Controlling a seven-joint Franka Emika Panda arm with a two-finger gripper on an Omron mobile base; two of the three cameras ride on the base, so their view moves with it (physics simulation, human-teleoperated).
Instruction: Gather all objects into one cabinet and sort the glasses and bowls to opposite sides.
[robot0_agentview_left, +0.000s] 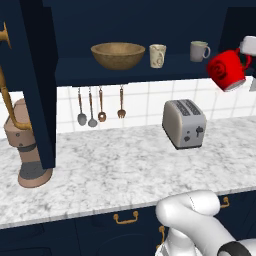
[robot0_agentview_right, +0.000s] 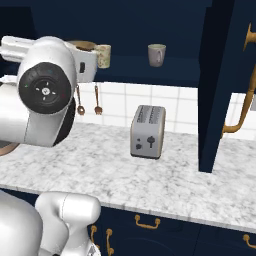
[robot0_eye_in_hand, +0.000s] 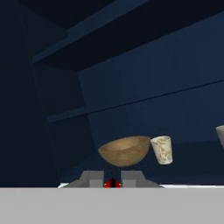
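I see the bowl (robot0_agentview_left: 118, 54) and two mugs (robot0_agentview_left: 157, 55) shelved; my claw (robot0_eye_in_hand: 112, 183) pinches the red cup (robot0_agentview_left: 227, 69), in front of the cabinet (robot0_agentview_left: 150, 70), unshelved.

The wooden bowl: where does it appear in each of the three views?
Left base view: wooden bowl on the cabinet shelf, upper centre.
Right base view: just its rim, upper left, behind the arm.
Hand view: lower centre.
Shared landmark: the cream patterned mug beside it.

My arm: raised high, reaching up from the base. My pincer (robot0_eye_in_hand: 112, 180): fingers nearly closed, clamped on the red cup (robot0_agentview_left: 227, 69), held tilted.
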